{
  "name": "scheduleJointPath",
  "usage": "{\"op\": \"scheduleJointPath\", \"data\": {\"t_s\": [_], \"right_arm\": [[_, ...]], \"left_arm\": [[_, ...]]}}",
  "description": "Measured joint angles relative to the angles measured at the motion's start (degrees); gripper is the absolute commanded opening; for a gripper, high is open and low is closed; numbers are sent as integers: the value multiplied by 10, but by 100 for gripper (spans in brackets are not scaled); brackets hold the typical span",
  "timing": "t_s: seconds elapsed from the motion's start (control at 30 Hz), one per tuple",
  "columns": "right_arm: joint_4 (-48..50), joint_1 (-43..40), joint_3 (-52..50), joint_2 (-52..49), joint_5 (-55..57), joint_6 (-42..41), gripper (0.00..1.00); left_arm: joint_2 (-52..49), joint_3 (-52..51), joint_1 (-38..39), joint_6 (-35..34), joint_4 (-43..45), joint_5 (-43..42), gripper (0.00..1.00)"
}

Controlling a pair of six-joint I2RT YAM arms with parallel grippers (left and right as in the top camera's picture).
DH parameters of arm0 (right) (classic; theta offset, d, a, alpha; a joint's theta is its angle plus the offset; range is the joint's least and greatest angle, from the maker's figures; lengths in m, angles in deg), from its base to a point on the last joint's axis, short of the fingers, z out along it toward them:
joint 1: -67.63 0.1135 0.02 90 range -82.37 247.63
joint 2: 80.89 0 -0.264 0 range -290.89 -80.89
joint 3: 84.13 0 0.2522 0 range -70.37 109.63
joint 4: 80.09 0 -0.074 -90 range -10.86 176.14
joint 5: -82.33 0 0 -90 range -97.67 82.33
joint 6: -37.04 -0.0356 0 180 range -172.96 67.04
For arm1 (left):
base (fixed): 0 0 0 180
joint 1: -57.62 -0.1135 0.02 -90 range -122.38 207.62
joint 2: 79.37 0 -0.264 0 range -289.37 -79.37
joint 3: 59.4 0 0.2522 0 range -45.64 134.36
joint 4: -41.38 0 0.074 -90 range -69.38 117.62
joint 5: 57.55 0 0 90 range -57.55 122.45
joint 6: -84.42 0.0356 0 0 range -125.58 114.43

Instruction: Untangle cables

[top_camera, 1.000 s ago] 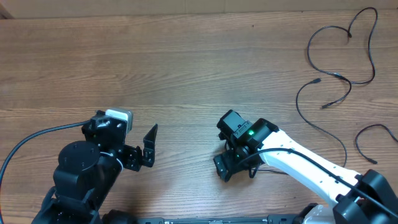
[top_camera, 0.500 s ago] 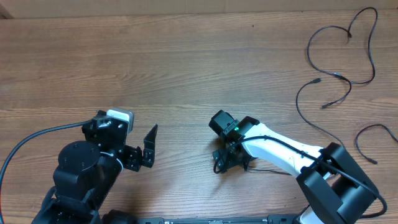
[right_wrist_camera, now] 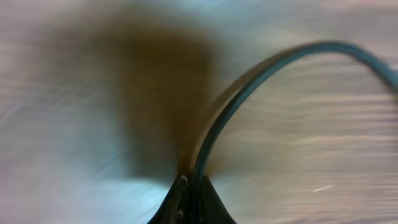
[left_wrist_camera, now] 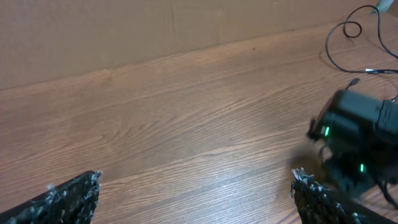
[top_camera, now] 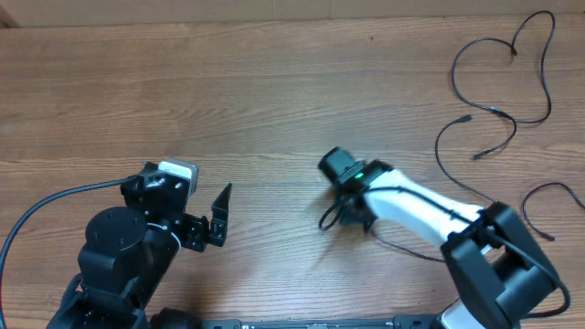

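Our right gripper (right_wrist_camera: 188, 190) is over the wooden table (top_camera: 274, 91), its fingertips drawn together into one dark wedge. A dark cord (right_wrist_camera: 261, 70) arcs away from those tips, pinched between them. The other cables (top_camera: 498, 111) lie in loose loops well apart from the right gripper, beyond it and to its right, with neither arm touching them. Our left gripper (left_wrist_camera: 196, 179) sits to the left of the right gripper, fingers spread wide and holding nothing.
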Motion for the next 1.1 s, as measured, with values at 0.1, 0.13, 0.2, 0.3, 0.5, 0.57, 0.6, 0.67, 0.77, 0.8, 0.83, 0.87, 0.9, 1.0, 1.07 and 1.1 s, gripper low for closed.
{"op": "scheduleJointPath", "data": {"t_s": [0.1, 0.13, 0.2, 0.3, 0.5, 0.57, 0.6, 0.67, 0.77, 0.8, 0.83, 0.87, 0.9, 1.0, 1.07, 1.1], "right_arm": [[17, -85, 0, -2, 30, -7, 4], [26, -109, 0, -3, 33, -8, 4], [47, -168, 0, -5, 43, -10, 4], [68, -237, 0, -7, 47, -10, 4], [108, -351, -1, -9, 17, 20, 19], [109, -370, 0, -9, -5, 25, 63], [108, -375, 0, -9, -8, 25, 86], [104, -390, 0, -7, -23, 27, 91], [91, -390, 3, -7, -51, 29, 89], [82, -387, 6, -7, -57, 30, 89], [70, -381, 8, -7, -64, 31, 90], [61, -376, 10, -6, -71, 34, 91], [56, -370, 11, -5, -81, 35, 93], [54, -355, 17, 17, -101, 40, 100], [59, -357, 30, 37, -107, 40, 100], [63, -360, 39, 44, -108, 40, 100]], "left_arm": [[0, 0, 0, 0, 0, 0, 100], [0, 0, 0, 0, 1, 0, 100], [0, 0, 0, 0, 2, 0, 100], [0, 0, 0, 0, 5, 0, 100], [0, 0, 0, 0, 27, 0, 100], [0, 0, 0, 0, 33, 0, 100], [0, 0, 0, 0, 34, 0, 100], [0, 0, 0, 0, 35, 0, 100], [0, 0, 0, 0, 35, 0, 99], [0, 0, 0, 0, 35, 0, 100], [0, 0, 0, 0, 35, 0, 100], [0, 0, 0, 0, 35, 0, 100], [0, 0, 0, 0, 36, 0, 100], [0, 0, 0, 0, 37, 0, 100], [0, 0, 0, 0, 37, 0, 100], [0, 0, 0, 0, 36, 0, 100]]}}
